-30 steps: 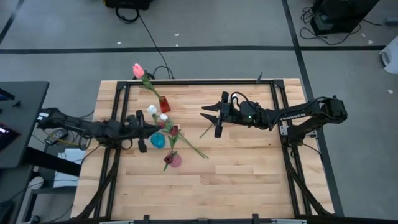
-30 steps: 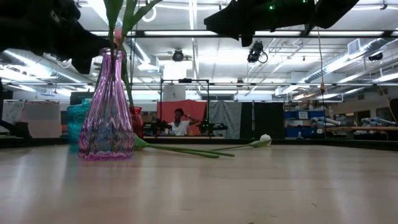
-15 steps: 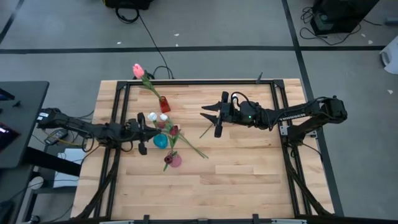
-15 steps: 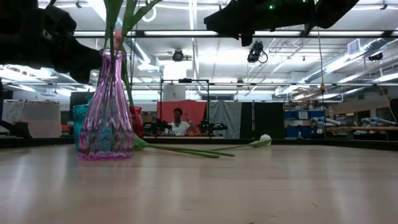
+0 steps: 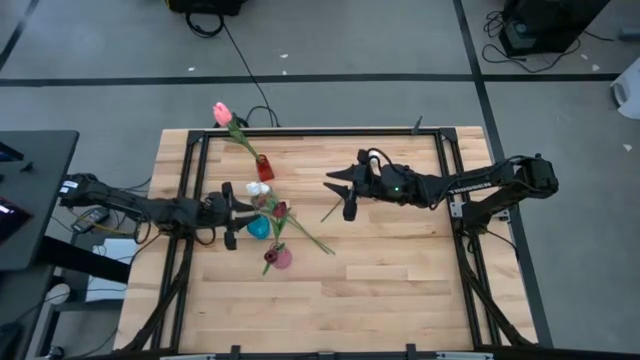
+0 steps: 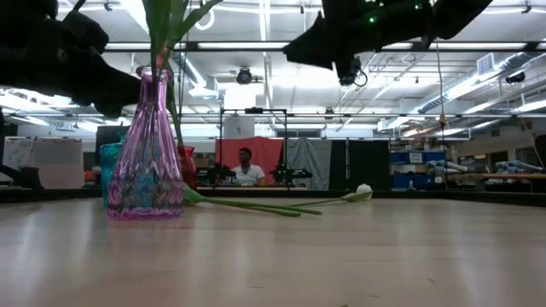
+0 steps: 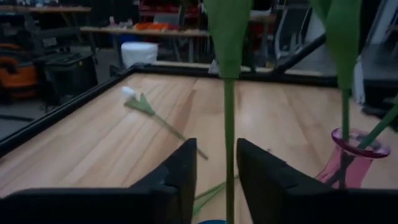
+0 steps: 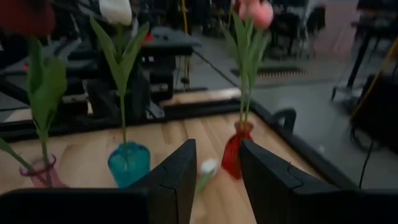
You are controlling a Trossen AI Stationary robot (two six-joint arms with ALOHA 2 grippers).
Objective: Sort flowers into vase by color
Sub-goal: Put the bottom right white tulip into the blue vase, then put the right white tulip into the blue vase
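Left gripper (image 5: pixel 228 215) sits beside the blue vase (image 5: pixel 256 228), fingers spread and empty, a green stem (image 7: pixel 228 124) rising between them. Right gripper (image 5: pixel 340 190) hovers spread above the loose white flower (image 5: pixel 333 207) on the table (image 5: pixel 400 290); I judge that's my next pick.

No readable text, labels, brands, numbers or signs in any view. Nothing legible on the vases, the table, the arms or the room behind; background shapes there are too small and blurred to read.
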